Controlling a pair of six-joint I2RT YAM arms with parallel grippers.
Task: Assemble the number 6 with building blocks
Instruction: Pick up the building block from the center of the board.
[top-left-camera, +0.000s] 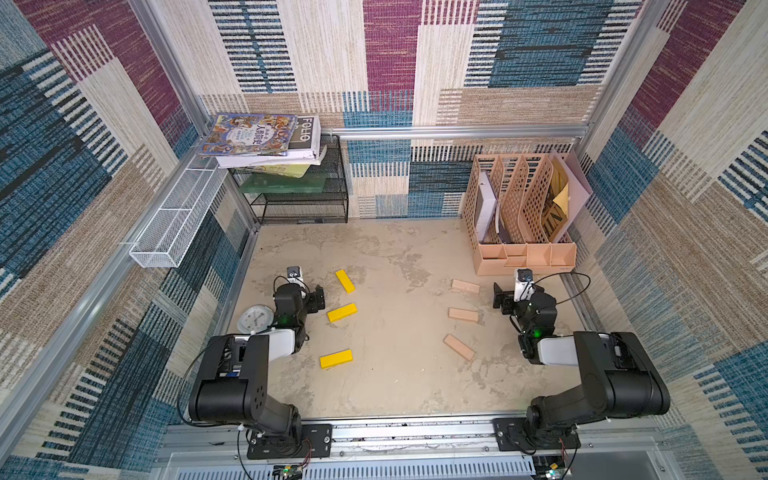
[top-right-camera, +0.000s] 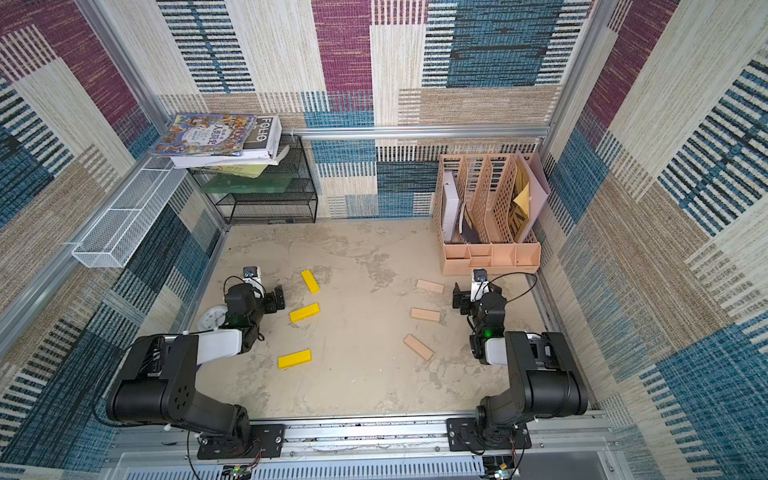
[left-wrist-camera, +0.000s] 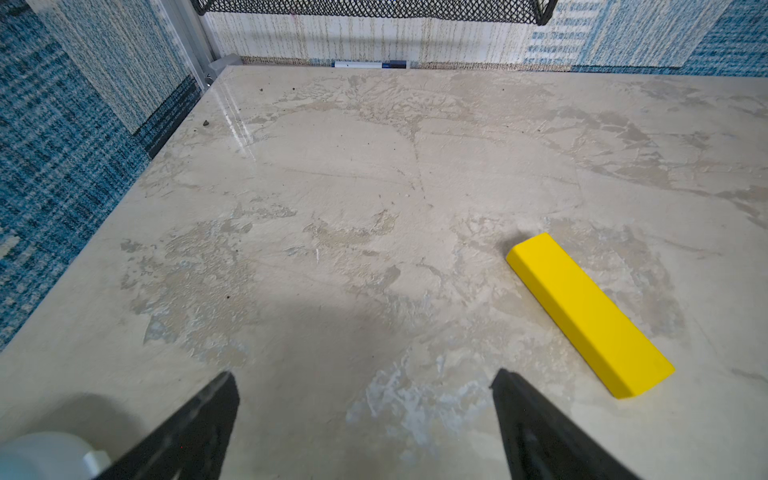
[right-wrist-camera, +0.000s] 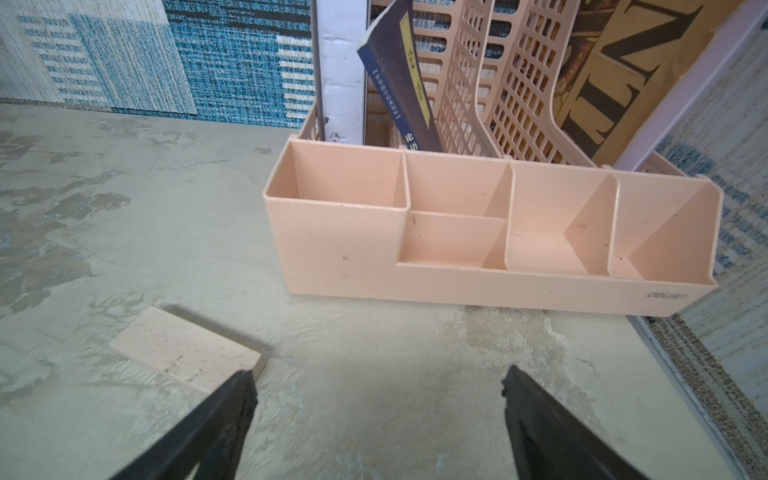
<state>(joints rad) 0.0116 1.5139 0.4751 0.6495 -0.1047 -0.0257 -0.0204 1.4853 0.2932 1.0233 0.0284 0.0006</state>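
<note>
While the left gripper (left-wrist-camera: 365, 382) gapes beside a yellow block (left-wrist-camera: 590, 316), the right gripper (right-wrist-camera: 378, 378) gapes beside a tan block (right-wrist-camera: 187, 349), not touching it.

The mottled beige counter (top-left-camera: 395, 386) carries six loose bars, none touching: a far yellow block (top-left-camera: 345, 281), a middle yellow block (top-left-camera: 342, 312) and a near yellow block (top-left-camera: 336, 359) on its left half, and a far tan block (top-left-camera: 465, 286), a middle tan block (top-left-camera: 463, 314) and a near tan block (top-left-camera: 459, 347) on its right. A white clock (top-left-camera: 252, 319) lies at the left edge. A black mesh rack (top-left-camera: 303, 208) stands in the rear left corner and a pink organizer (top-left-camera: 525, 257) in the rear right.
</note>
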